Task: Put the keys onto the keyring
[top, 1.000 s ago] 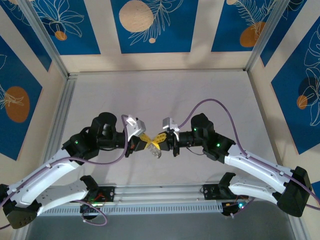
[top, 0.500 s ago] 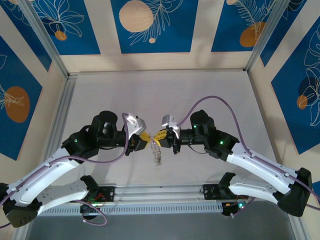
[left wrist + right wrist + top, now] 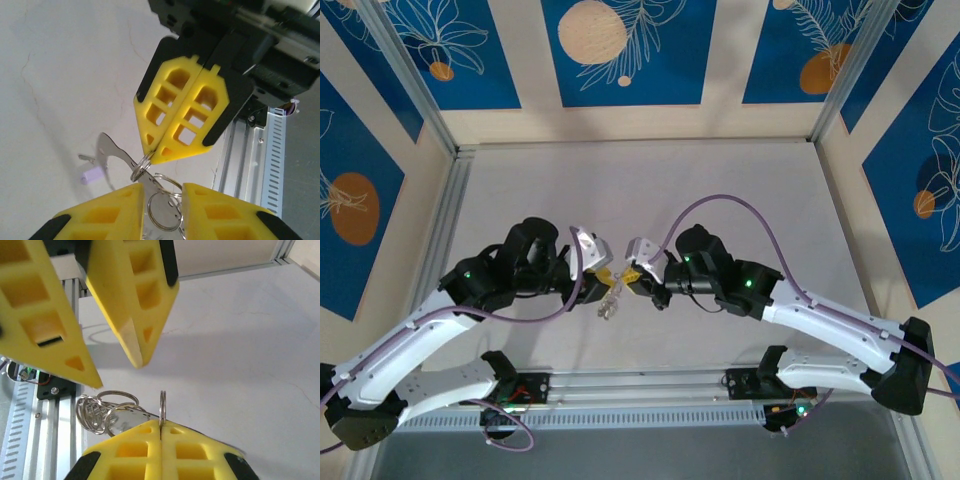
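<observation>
Above the desk's [image 3: 640, 190] near middle, the right end effector [image 3: 161, 427] clamps the keyring [image 3: 162, 407], keys [image 3: 107, 150] dangling beside it, while the left end effector [image 3: 162, 186] stands apart.

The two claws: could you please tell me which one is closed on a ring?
The right claw: its fingers are pressed together on a small ring standing edge-on, while the left claw stands open.

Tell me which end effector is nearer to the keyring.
Right. The right end effector is shut on the keyring, pinching its edge. The left end effector is open facing it, its fingertips a short gap away from that ring.
</observation>
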Available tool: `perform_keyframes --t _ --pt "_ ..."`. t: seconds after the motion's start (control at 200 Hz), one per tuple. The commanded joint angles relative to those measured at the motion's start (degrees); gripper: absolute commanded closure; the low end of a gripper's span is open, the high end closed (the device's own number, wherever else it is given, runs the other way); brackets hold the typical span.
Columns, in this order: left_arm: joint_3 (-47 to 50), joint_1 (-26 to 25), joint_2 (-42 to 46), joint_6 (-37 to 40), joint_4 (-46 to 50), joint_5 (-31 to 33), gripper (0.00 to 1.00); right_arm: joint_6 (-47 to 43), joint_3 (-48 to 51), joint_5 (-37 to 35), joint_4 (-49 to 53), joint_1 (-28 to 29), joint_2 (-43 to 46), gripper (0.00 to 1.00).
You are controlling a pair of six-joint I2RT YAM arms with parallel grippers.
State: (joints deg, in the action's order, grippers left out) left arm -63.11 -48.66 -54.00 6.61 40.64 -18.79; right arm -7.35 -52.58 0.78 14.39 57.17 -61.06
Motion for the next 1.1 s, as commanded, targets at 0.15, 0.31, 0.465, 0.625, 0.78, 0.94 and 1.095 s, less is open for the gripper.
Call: perform_keyframes --t 0.15,0.31,0.465,0.625,0.78,0.94,1.095 --pt "-5.54 -0.27 -3.06 6.04 6.14 -0.26 0.75 -2.62 -3.15 0.18 -0.15 2.26 0.23 1.0" --pt "-6.41 -0.29 -4.74 7.26 6.98 -2.56 0.77 -3.63 -3.65 2.37 0.56 3.21 0.61 1.0" --pt "-6.62 -0.36 -5.51 7.63 7.81 -4.61 0.79 -4.38 -3.85 4.28 1.15 3.28 1.23 1.0" --pt "-7.13 -0.29 -6.68 8.3 9.66 -5.84 0.8 -4.78 -4.11 5.01 1.3 2.99 1.21 1.0" --pt "-7.27 -0.29 -7.48 8.68 10.46 -6.57 0.88 -4.86 -4.46 5.38 0.99 2.81 1.09 1.0" --pt "-6.65 -0.29 -7.44 8.35 10.68 -7.27 1.0 -4.55 -4.55 6.34 0.47 2.46 1.72 1.0" --pt "-5.49 -0.25 -6.76 7.27 9.36 -7.92 1.0 -3.87 -4.09 7.17 -1.09 2.07 1.69 1.0"
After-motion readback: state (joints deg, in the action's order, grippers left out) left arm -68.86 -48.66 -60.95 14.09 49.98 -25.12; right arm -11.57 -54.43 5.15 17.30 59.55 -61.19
